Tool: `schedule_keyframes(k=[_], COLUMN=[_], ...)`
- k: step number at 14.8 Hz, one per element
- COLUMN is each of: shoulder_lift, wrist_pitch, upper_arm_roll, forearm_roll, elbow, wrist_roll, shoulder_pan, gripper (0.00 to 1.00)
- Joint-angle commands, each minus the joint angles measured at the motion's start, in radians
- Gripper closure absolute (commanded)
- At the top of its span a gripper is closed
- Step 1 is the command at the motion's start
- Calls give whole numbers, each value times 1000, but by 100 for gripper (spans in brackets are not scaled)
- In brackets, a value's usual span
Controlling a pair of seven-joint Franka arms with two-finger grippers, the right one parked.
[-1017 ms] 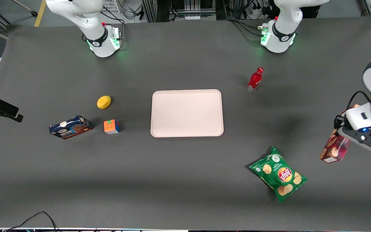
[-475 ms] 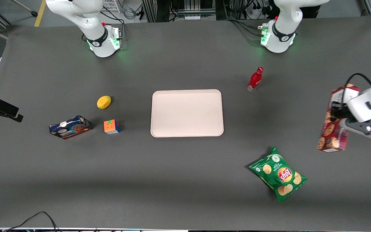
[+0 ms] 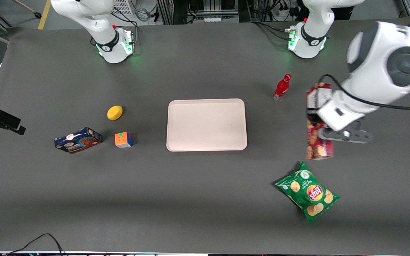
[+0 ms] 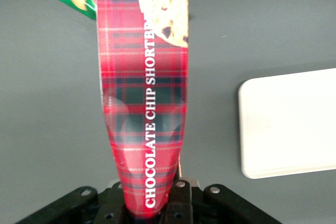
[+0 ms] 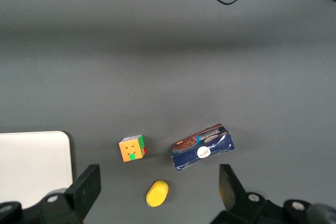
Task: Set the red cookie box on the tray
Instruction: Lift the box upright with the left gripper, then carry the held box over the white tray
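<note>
We have the red cookie box [image 3: 319,138] clamped in the gripper [image 3: 324,122], jaws closed around the middle of its length, so both ends stick out unsupported. It is lifted above the table [image 3: 205,213], toward the working arm's end, well apart from the tray [image 3: 206,124], which has nothing on it.

Our worry is the hold. In the wrist view the carton narrows where the jaws pinch it, which suggests the card is giving way; a quick swing could let the box twist or slide out. The red bottle [image 3: 282,88] stands upright between the box and the tray, a little farther from the front camera, and we judge a low pass could tip it. The green chip bag [image 3: 307,195] lies nearer the front camera and out of the direct line.

For room, bare table lies between the box and the tray's near edge, and the tray looks long enough for the box laid flat. The low rim could catch a dragging end, so we would come in from above.
</note>
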Motion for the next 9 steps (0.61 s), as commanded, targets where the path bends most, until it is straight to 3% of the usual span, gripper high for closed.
schedule_keyframes(k=[1,6,9], shoulder_lift=[-26,-79,-72], wrist_pitch=[11,155,326], upper_arm_roll=[-124,-288,-389], forearm_roll=[-1,7,27], elbow=[-39,-214,-350], wrist_roll=[-259,-496,-701], shoulder_pan=[0,-6,-19], gripper=[100,100,100])
